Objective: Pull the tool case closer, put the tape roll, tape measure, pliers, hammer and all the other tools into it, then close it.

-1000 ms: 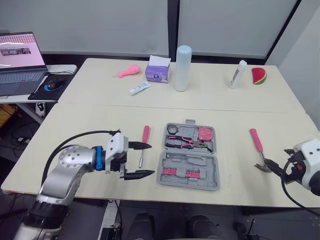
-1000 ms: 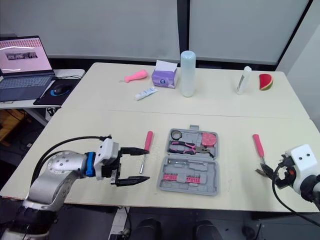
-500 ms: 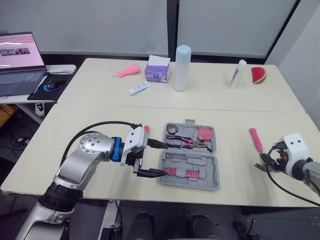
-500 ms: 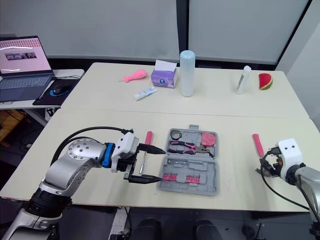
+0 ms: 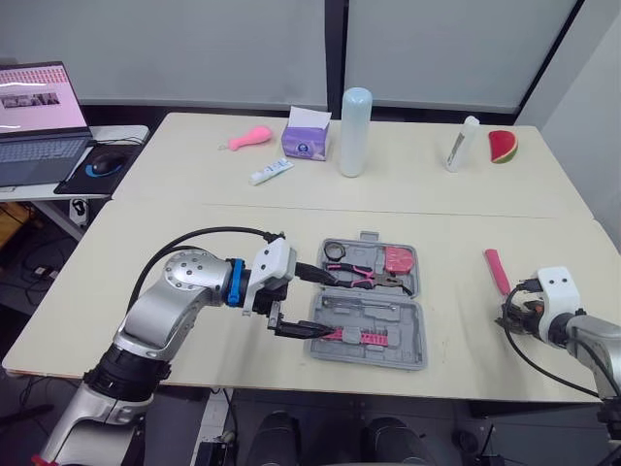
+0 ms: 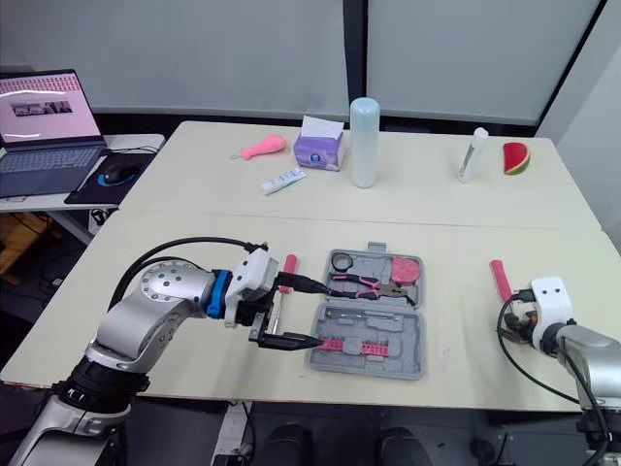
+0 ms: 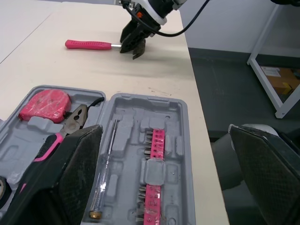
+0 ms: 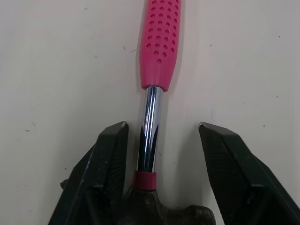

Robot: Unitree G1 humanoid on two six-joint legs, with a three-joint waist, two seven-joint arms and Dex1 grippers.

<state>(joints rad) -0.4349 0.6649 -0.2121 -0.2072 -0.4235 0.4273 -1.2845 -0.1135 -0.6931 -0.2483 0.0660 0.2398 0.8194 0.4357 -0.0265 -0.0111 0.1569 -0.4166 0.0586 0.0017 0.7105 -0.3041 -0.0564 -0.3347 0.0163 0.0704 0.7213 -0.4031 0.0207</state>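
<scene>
Since the earlier frames the left gripper [image 5: 333,307] has travelled in from beside the red-handled screwdriver [image 6: 289,263] to the left edge of the open tool case [image 5: 412,335]. The right gripper [image 8: 161,126] has closed in on the hammer [image 5: 496,270].

Observed:
- Left fingers are spread wide. One lies over the tray half near the pliers [image 5: 354,279], the other over the half with the pink bit strip [image 5: 354,335]. Neither touches the case; both are well above it.
- Right fingers are parted, one each side of the hammer's steel shank just above the head, gripping nothing yet.
- The hammer lies flat on the table [image 5: 194,243], well apart from the case on the robot's right, with its pink handle pointing away from the robot.
- The pink tape measure [image 5: 399,259] is seated in the case, and what appears to be the tape roll [image 5: 335,250] sits beside the pliers.
- The screwdriver lies outside the case, just beside its left edge.

Assessment: the step in hand is taking up the hammer. The right fingers should shut squarely on the shank close to the head. With the weight near the grip, the handle is less likely to swing or twist loose. Lift it clear of the table before carrying it across. The left gripper would do best to steady the case rim and keep out of the tray.
</scene>
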